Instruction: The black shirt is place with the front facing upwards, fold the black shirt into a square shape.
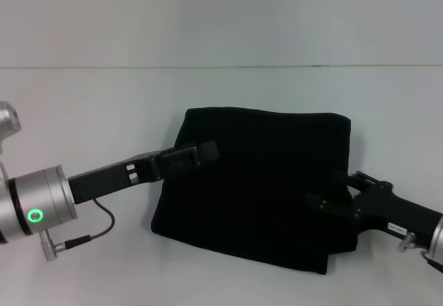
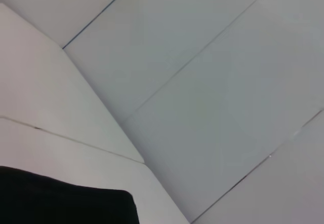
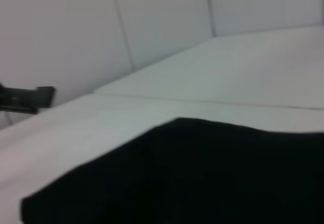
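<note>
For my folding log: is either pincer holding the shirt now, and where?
It cannot be told: both the left pincer and right pincer lie over the black shirt.

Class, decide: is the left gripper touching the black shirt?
Cannot tell. In the head view the left gripper overlaps the black shirt, black against black, showing neither contact nor gap.

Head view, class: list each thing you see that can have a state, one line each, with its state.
black shirt: folded into a rough rectangle, lying flat on the white table, lettering not visible.
left gripper: over the shirt's left edge.
right gripper: over the shirt's right side, near its front corner.
left arm's ring light: glowing green.
</note>
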Available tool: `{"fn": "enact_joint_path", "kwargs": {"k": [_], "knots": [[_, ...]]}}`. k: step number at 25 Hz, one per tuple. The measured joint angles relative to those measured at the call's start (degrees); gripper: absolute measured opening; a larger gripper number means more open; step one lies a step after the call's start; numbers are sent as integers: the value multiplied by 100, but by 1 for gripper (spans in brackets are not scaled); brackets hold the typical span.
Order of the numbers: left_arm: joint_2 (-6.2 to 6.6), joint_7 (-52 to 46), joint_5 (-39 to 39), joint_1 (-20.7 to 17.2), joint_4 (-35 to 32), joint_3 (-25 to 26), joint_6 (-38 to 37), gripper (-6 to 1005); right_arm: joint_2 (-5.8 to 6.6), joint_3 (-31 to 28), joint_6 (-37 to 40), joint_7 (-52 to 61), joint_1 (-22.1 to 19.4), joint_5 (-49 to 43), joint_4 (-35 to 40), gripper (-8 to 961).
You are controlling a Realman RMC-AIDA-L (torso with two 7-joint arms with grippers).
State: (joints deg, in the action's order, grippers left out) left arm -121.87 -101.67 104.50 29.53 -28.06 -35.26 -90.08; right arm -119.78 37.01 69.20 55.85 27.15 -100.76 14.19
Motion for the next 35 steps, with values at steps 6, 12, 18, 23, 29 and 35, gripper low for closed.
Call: {"fn": "enact_joint_path", "kwargs": {"k": [6, 12, 18, 23, 29, 35], "knots": [[5, -4, 0, 19, 11, 2, 90, 962, 19, -96, -406, 141, -66, 8, 38, 871], [8, -67, 0, 11, 12, 2, 132, 962, 16, -289, -583, 193, -52, 12, 50, 871], [177, -937, 49, 74, 12, -37, 601, 961, 30, -492, 132, 259, -314, -2, 371, 870], [483, -2400, 342, 410, 20, -310, 1745, 961, 128, -387, 1162, 427, -700, -297, 711, 870], [599, -2977, 816, 908, 185, -632, 2688, 960, 248, -384, 1847, 436, -906, -1090, 726, 870], [509, -2989, 829, 1188, 399, -933, 3301, 959, 222, -378, 1876, 430, -967, -1541, 726, 870]]}}
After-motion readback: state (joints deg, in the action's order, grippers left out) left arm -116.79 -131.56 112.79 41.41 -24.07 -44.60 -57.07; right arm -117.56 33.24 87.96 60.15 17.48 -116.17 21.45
